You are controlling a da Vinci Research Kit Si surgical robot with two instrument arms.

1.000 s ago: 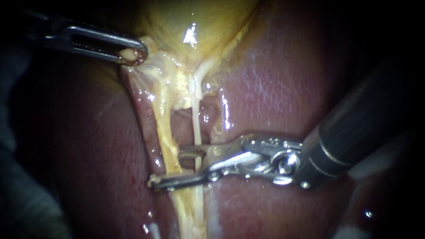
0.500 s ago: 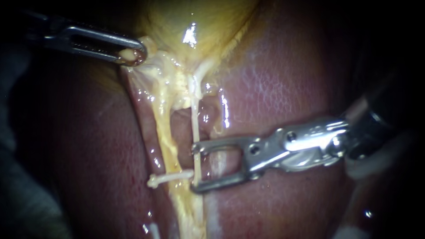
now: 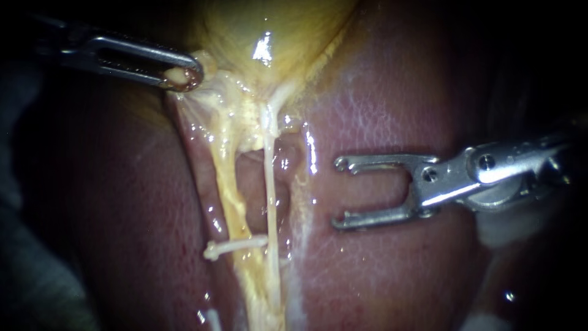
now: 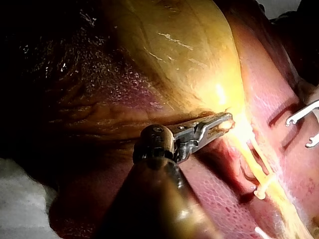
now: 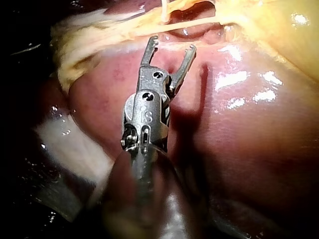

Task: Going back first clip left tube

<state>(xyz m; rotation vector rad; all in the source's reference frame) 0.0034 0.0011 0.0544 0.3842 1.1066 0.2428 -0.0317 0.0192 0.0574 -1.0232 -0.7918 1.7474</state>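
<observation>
One clip point(image 3: 236, 246) is seated across the left tube point(image 3: 226, 184). Right tool point(image 3: 339, 192), spread apart, is held right of it; left tool point(image 3: 184, 76) is clamped on gallbladder tissue point(image 3: 211, 86) above. Retreat step, probably: straight pull-back needed next.

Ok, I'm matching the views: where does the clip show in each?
Endoscope: clip across the left tube.
Left wrist: clip below and right of the left instrument's tip.
Right wrist: clip just ahead of the right instrument.
Shared landmark: the right instrument, jaws open.

Two tools (left tool point(image 3: 184, 76), right tool point(image 3: 338, 192)), two tubes (left tube point(image 3: 225, 184), right tube point(image 3: 270, 184)), one clip point(image 3: 236, 246), one gallbladder point(image 3: 282, 24), one liver point(image 3: 380, 98).
</observation>
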